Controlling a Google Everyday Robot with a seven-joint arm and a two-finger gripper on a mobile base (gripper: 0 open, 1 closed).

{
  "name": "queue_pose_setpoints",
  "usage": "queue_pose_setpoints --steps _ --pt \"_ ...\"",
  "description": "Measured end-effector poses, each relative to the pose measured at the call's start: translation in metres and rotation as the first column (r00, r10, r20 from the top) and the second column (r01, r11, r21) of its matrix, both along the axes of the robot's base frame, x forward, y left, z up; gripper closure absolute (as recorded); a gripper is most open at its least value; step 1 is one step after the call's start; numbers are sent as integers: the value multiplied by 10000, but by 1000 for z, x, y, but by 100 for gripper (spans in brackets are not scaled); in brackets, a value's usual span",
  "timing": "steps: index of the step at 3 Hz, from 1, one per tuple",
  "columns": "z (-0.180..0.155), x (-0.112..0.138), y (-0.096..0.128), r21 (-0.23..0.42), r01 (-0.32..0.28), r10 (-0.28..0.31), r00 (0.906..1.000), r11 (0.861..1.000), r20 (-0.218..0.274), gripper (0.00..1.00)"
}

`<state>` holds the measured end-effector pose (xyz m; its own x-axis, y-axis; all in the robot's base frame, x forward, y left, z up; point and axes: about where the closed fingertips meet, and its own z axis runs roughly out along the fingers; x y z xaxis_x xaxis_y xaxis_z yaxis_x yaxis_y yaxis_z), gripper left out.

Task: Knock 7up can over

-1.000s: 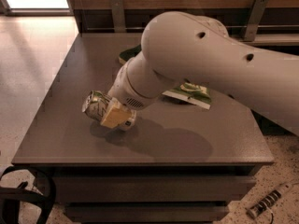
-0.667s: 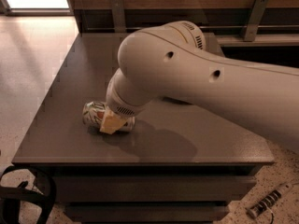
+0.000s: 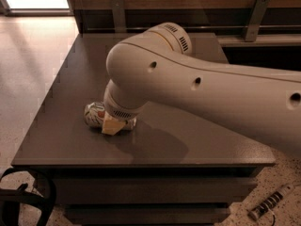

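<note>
The arm [image 3: 197, 91] has swung further left over the bench [image 3: 61, 140], pressing the gripper [image 3: 113, 125] against the 7up can [image 3: 95, 114]. The can lies on its side at the near left. The knock looks done; I cannot tell how the jaws stand.

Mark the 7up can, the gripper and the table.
7up can [image 3: 95, 114]: camera view, on its silver side, left of the gripper.
gripper [image 3: 113, 125]: camera view, on its tan tip, down at the can.
table [image 3: 70, 74]: camera view, on the bare grey top.
</note>
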<state>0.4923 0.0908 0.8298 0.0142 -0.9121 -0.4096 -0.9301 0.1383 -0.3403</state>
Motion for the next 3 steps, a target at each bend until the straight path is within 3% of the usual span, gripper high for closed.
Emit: queue_pose_setpoints --steps 1,3 --pt "1 -1 1 -6 -17 17 10000 10000 14 56" --pt "1 -2 1 -13 -38 38 10000 10000 30 10"
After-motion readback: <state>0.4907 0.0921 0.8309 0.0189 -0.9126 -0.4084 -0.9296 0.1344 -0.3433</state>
